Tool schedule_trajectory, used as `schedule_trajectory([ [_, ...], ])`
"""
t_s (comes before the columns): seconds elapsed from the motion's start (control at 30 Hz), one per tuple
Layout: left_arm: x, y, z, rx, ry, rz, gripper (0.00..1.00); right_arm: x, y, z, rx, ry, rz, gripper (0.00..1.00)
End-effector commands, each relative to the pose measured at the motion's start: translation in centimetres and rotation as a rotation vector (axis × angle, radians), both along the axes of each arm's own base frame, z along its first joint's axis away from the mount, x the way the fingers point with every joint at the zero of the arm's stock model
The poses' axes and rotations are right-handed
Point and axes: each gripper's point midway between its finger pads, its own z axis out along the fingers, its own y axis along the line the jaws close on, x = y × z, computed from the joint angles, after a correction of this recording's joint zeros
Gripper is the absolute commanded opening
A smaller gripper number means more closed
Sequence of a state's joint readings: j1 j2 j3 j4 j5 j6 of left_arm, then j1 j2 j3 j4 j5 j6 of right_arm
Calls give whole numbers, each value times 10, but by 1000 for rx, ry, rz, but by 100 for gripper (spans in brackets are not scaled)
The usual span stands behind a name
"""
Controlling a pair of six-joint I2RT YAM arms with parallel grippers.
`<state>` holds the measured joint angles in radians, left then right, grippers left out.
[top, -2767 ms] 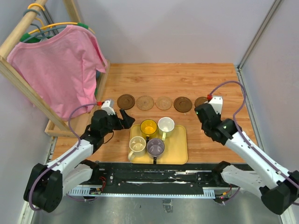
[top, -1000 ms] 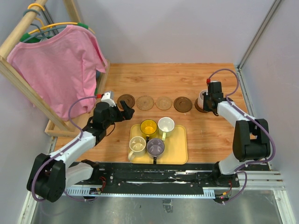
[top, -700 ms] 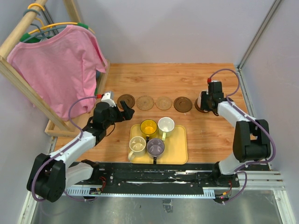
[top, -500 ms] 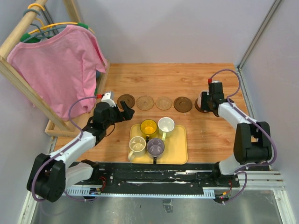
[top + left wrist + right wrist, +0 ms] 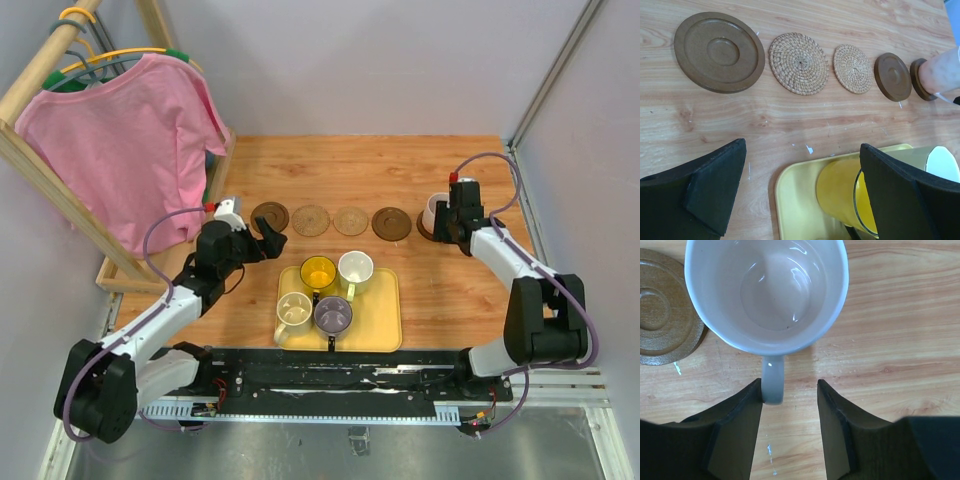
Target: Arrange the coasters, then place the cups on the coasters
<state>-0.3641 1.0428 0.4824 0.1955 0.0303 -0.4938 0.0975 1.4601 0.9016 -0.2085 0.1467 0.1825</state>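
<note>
**Presently: right fingers astride the pink cup's handle, exit lies along the handle's line**

Top view. Five coasters (image 5: 351,220) lie in a row beyond the far edge of the yellow tray (image 5: 385,330). The pale pink cup (image 5: 437,208) stands on the coaster past the tray's far-right corner. The right gripper (image 5: 449,222) sits against that cup on the side away from the tray. The left gripper (image 5: 268,242) hovers by the tray's far-left corner and is the nearer arm to the four cups on the tray.

Left wrist view. The fingers are spread wide and hold nothing. The yellow cup (image 5: 840,195) sits in the tray's far-left corner, just under one finger. Four coasters beyond the tray are bare.

Right wrist view. The jaws are partly spread and pinch nothing. The handle (image 5: 772,382) points straight back between them, touching or just beside one finger. In my judgement the retreat must follow the handle's axis, since sideways drift could drag the cup. The wooden table (image 5: 890,340) is flat and bare there, so there is room.
</note>
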Motion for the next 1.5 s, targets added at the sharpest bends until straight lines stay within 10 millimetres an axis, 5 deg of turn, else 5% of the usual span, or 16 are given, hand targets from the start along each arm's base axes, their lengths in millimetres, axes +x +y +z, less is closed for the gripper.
schedule_trajectory([
  [0.0, -6, -1, 3, 3, -18, -16, 100, -11, -15, 3, -24, 5, -62, 47],
  [0.47, -11, 1, 4, -4, -26, -12, 100, -28, 0, 12, 70, 1, -40, 45],
  [0.67, -9, 1, 8, 0, -38, -12, 100, -65, 45, 39, 171, -54, 44, 55],
  [0.87, -6, -4, 6, -5, -32, -34, 100, -109, 110, 67, 228, -92, 197, 98],
  [1.13, -7, -9, 3, -6, -21, -61, 100, -140, 165, 84, 388, -100, 333, 99],
  [1.47, -12, -10, -3, -10, 0, -72, 100, -151, 203, 66, 335, -50, 419, 98],
])
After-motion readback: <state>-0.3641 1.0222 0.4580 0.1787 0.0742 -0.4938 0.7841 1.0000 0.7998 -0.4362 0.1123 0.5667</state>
